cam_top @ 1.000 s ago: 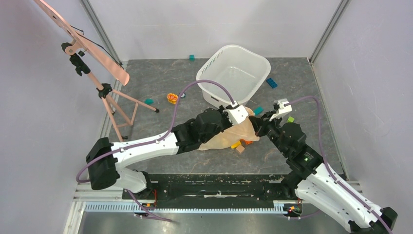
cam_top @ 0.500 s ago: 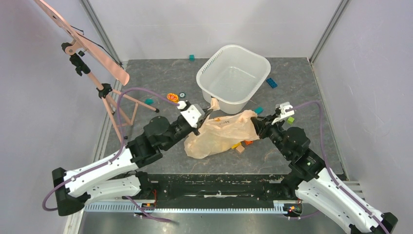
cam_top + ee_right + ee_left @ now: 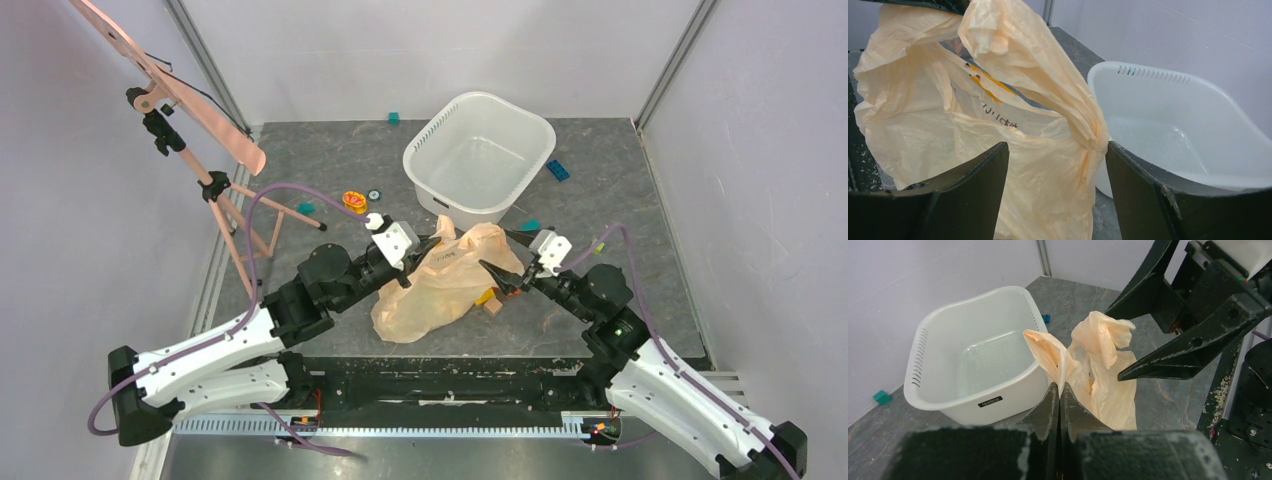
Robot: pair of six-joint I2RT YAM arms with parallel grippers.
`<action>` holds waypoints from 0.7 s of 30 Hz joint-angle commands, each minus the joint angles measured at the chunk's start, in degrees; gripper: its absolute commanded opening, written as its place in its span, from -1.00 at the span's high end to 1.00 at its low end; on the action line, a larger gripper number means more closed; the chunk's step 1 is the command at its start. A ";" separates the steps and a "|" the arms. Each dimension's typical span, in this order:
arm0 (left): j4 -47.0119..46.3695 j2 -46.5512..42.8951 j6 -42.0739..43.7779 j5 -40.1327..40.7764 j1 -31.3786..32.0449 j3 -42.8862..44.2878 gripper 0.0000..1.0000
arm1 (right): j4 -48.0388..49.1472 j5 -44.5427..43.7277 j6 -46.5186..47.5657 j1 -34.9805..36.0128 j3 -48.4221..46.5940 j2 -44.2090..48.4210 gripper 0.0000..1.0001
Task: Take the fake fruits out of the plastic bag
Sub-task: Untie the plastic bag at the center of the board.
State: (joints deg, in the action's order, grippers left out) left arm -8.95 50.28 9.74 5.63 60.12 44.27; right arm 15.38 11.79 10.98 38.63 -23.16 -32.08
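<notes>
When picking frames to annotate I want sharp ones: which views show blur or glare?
Top external: even light, sharp, no glare on the plastic bag. Left wrist: the left gripper blurs toward the lens; bag and white tub sharp. Right wrist: the right gripper looks dark and soft-edged; bag lettering slightly blurred.

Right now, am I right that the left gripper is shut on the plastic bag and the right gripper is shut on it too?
Not quite: the right gripper is open, its jaws apart either side of the plastic bag, as the right wrist view shows. The left gripper is indeed shut on it.
</notes>
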 commanded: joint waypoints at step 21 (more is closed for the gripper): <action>1.07 -3.06 -0.13 -1.16 -1.39 3.15 0.96 | 6.93 -2.85 7.37 0.41 -17.53 -16.97 0.72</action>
State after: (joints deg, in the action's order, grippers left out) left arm -7.27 47.40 9.78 4.12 59.88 44.29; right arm 20.12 12.82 20.38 38.81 -36.80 -47.83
